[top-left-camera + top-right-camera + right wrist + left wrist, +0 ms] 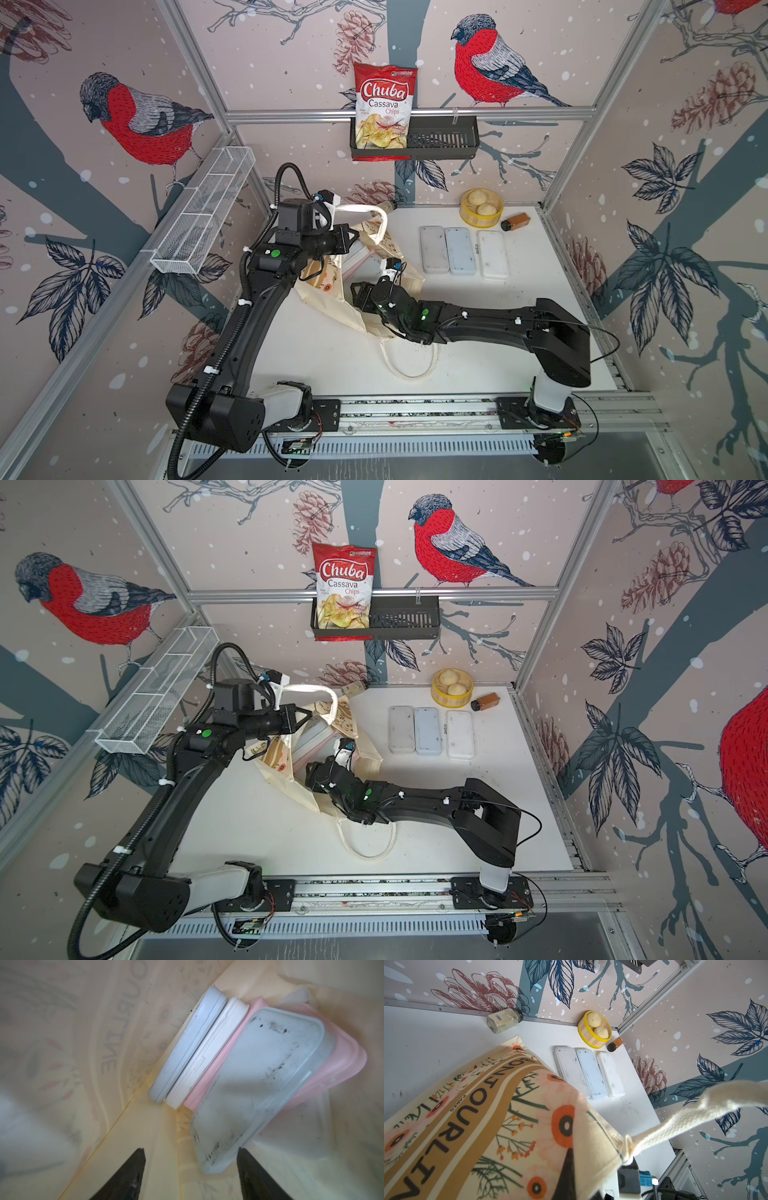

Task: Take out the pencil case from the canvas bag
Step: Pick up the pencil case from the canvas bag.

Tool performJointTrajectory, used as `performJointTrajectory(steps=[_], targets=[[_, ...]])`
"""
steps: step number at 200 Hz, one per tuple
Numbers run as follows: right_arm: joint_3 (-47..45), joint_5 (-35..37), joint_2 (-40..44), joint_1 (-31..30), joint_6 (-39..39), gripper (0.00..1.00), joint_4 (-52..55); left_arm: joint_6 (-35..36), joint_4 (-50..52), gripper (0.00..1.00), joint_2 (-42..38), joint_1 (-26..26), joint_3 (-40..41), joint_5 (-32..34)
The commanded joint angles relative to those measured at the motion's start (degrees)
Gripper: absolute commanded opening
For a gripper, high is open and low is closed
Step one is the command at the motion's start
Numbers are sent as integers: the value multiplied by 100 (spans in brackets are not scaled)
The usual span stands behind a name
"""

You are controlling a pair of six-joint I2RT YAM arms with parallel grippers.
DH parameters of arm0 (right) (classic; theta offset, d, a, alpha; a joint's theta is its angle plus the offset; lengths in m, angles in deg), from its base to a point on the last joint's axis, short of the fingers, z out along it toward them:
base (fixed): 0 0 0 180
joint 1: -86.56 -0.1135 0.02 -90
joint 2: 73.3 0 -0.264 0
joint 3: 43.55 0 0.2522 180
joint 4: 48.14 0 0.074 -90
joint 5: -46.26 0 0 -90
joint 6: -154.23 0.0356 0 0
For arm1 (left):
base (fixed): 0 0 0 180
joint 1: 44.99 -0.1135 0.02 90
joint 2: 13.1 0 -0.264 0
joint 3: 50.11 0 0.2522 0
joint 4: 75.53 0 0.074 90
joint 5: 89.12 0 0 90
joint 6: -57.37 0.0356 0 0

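The canvas bag (332,307) lies in the middle of the white table, its floral side and tan lettered band (467,1126) lifted. My left gripper (353,239) is shut on the bag's rim (591,1147) beside one loop handle (695,1111), holding the mouth open. My right gripper (354,293) reaches into the mouth. In the right wrist view it (190,1148) stands open. The near corner of a pale grey pencil case (259,1084) lies between its fingertips, untouched. Beneath and beside that case are a pink one (342,1059), a white one (218,1043) and a blue-grey one (191,1043).
Three flat cases (460,255) lie side by side right of the bag. Behind them are a yellow steamer with buns (481,207), a brown bottle (515,221) and a pale jar (386,205). The bag's other handle (409,361) loops toward the front edge. A mesh basket (203,212) hangs on the left wall.
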Motion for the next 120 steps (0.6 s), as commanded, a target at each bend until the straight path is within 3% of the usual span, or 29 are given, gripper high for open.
performJointTrajectory(steps=[1, 35, 120], targets=[[3, -304, -78, 46, 301, 72, -230, -27, -209, 0, -73, 12, -81, -309], [59, -678, -304, 173, 879, 72, -194, -156, -195, 0, -61, 8, 19, -197], [-209, -567, -451, 375, 1247, 73, -5, -335, -156, 0, -21, 12, -19, -213]])
